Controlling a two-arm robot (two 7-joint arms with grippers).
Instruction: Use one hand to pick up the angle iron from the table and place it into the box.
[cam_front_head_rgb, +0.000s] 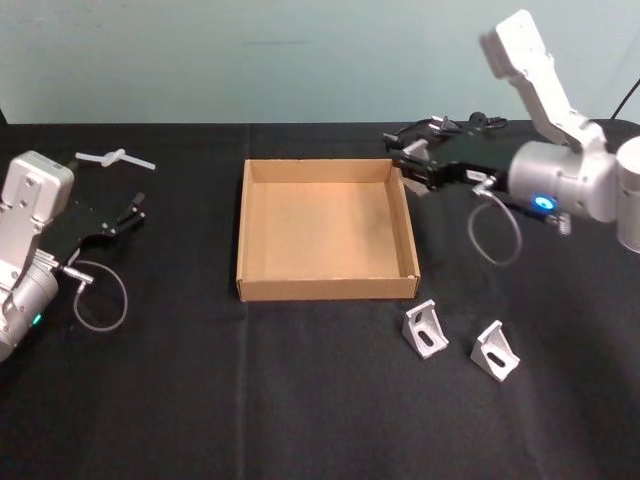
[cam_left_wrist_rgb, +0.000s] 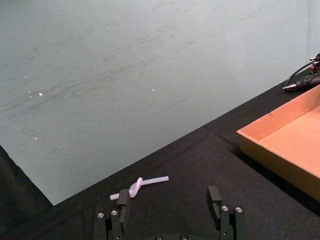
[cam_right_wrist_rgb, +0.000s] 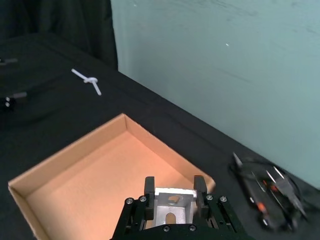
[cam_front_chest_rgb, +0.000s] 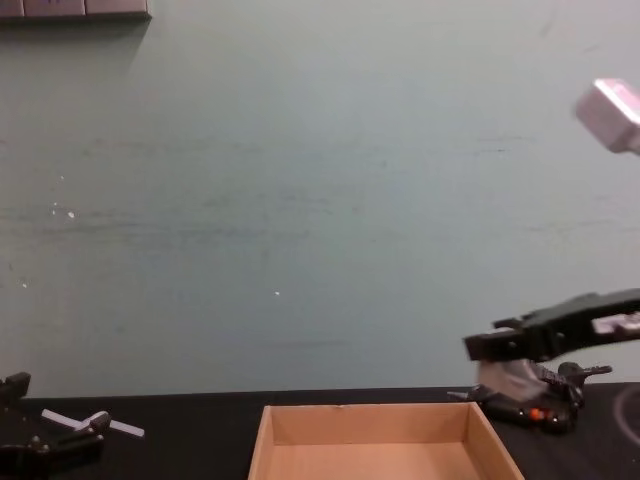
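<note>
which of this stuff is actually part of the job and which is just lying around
Part of the job:
- box
- angle iron, held in the right gripper over the box's far right corner
- two more angle irons on the table

Just lying about:
- white plastic piece
- black tool by the wall
- left gripper, parked open on the left

Held angle iron (cam_right_wrist_rgb: 172, 206) half hidden within right tool (cam_right_wrist_rgb: 174, 184)
</note>
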